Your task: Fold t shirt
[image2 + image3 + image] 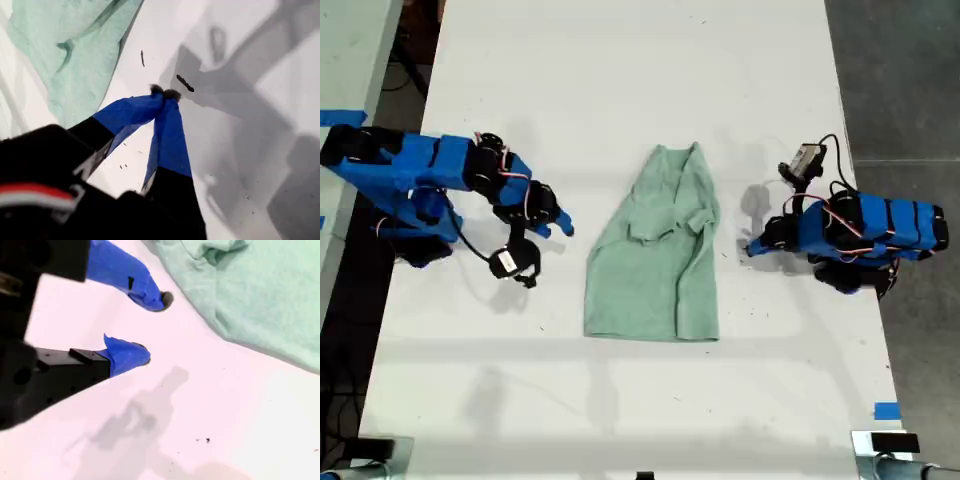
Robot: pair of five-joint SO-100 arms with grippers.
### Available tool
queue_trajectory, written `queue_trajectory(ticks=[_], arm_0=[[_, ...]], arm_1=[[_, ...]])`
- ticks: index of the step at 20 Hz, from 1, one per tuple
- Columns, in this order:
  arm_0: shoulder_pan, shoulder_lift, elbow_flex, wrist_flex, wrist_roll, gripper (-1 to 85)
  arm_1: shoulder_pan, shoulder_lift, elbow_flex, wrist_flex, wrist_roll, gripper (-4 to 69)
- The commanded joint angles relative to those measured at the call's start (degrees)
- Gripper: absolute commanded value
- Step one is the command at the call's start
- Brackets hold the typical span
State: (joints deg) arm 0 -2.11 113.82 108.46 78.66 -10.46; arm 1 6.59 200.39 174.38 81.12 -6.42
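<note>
Lying wrinkled, soft mint t shirt (655, 250) on white table (620, 80); first claw (165, 92) pressed together, second claw (155, 325) spread, seemingly empty.

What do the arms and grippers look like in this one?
Both arms, one at the exterior view's left and one at its right, have bright blue shells with black motor blocks and thin looping wires. My first gripper and my second gripper have black bases and tapered blue fingers with dark tips.
</note>
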Motion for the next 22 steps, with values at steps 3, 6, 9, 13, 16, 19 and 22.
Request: queue_trajectory(ticks=[3, 6, 9, 13, 16, 19, 22], arm_0=[[5.4, -23.6, -17.8, 0.0, -3.1, 19.2], [5.8, -30.6, -25.3, 0.1, -2.2, 19.2], [6.2, -37.1, -31.3, 0.1, -1.7, 19.2], [5.8, -41.1, -32.2, 0.1, -3.8, 16.2], [5.2, -43.9, -32.5, 1.1, -5.8, 15.8], [4.7, -46.7, -33.8, 0.5, -3.9, 7.9], [4.7, -47.8, -33.8, 0.3, -3.4, 0.0]], arm_1=[[-0.4, 0.6, 1.1, -0.3, 0.2, -0.8], [-0.4, 0.6, 1.1, -0.3, 0.2, -0.8], [-0.4, 0.6, 1.1, -0.3, 0.1, -0.8], [-0.6, 0.6, 1.1, -0.3, 0.1, -0.8], [-0.6, 0.6, 1.1, -0.3, 0.1, -0.8], [-0.7, 0.6, 1.1, -0.3, 0.1, -0.8], [-0.7, 0.6, 1.1, -0.3, 0.2, -0.8]])
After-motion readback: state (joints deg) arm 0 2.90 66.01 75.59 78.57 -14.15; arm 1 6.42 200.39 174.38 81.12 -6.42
